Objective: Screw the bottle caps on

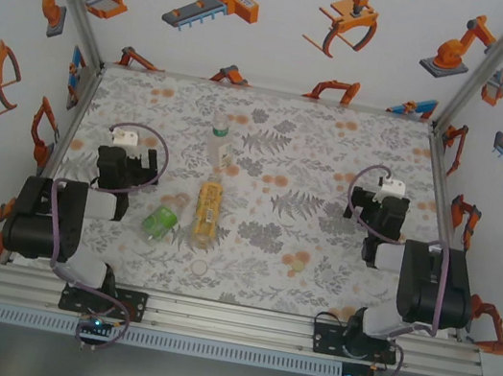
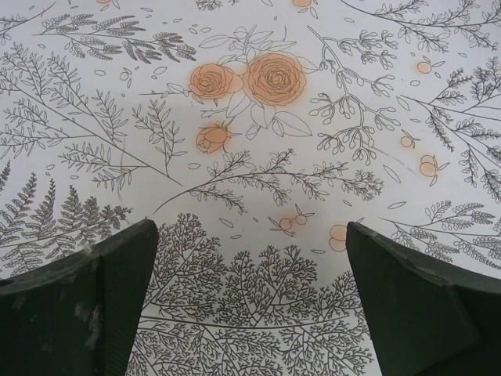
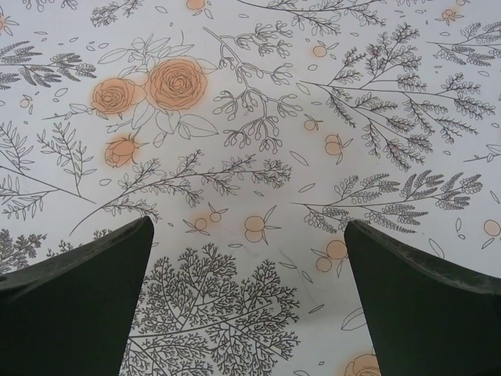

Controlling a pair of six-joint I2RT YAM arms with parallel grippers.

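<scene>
Three bottles lie on the flowered mat left of centre in the top view. The clear labelled one (image 1: 219, 146) is farthest, the amber-yellow one (image 1: 208, 211) is nearer, and the short green one (image 1: 162, 221) is to its left. A small pale round cap (image 1: 202, 264) seems to lie just in front of the amber bottle; other caps are too small to pick out among the mat's spots. My left gripper (image 1: 130, 149) (image 2: 250, 298) hangs open over bare mat, left of the bottles. My right gripper (image 1: 381, 197) (image 3: 246, 298) hangs open over bare mat, well to the right.
The flowered mat (image 1: 335, 154) covers the table up to the frame's aluminium posts and the patterned walls. An aluminium rail (image 1: 228, 320) runs along the near edge, where the arm bases are bolted. Open mat lies between the bottles and the right arm.
</scene>
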